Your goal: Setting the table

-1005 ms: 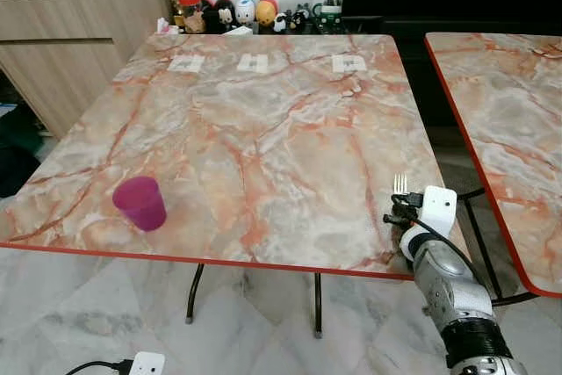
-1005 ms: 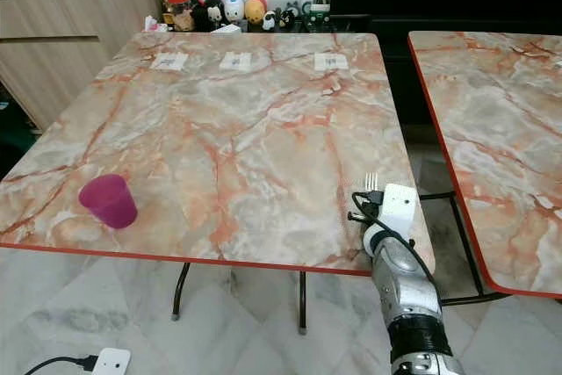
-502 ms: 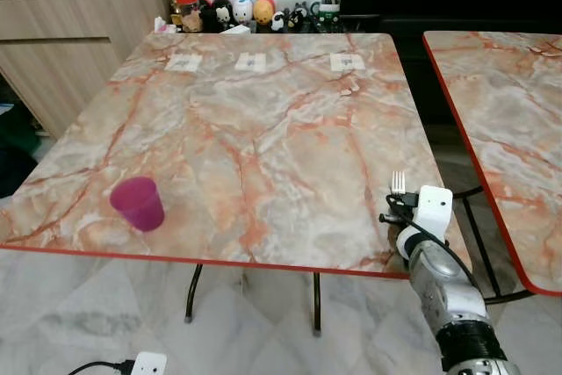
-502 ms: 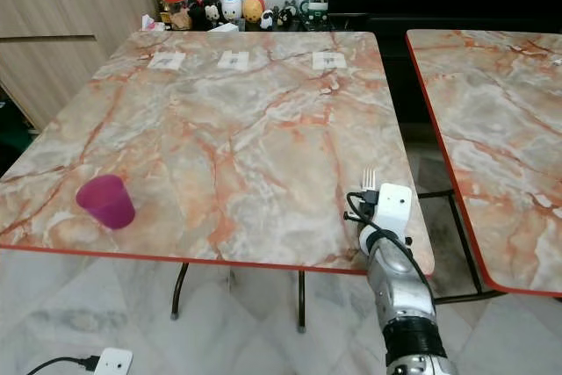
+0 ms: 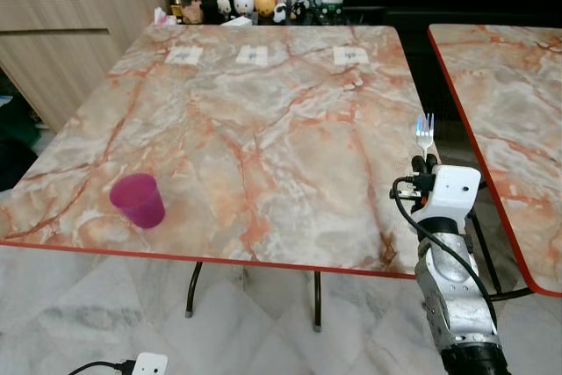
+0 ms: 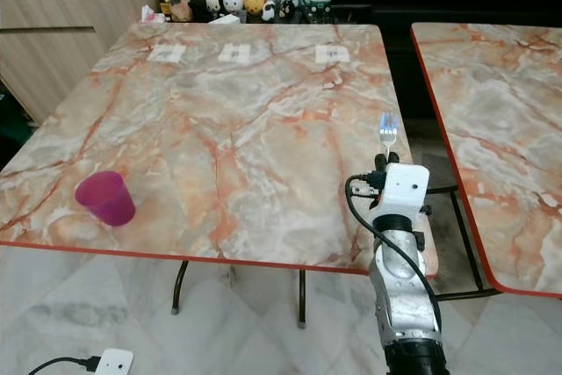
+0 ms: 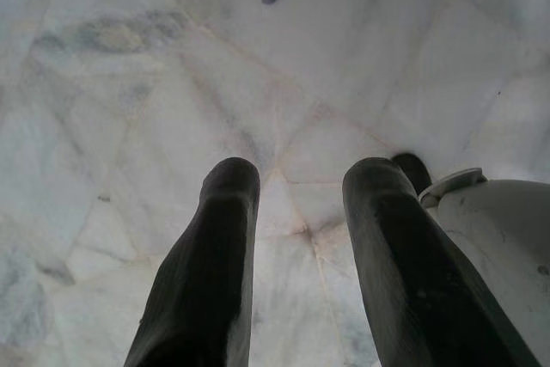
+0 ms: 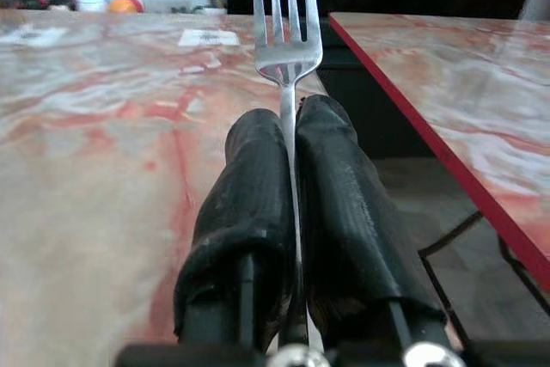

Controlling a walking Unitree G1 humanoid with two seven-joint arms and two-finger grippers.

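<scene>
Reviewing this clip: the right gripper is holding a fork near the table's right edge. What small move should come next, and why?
Probably carry the fork a little further right, toward the other table. The right gripper is shut on its handle with the tines pointing up and away, held above the tabletop near its right edge, so setting it down there risks a slip off the side.

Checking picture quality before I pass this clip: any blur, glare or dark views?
Eye views: evenly lit and sharp, cup and fork crisp. Right wrist view: fork in the right gripper sharp, table softly blurred. Left wrist view: bright, left gripper slightly soft.
</scene>
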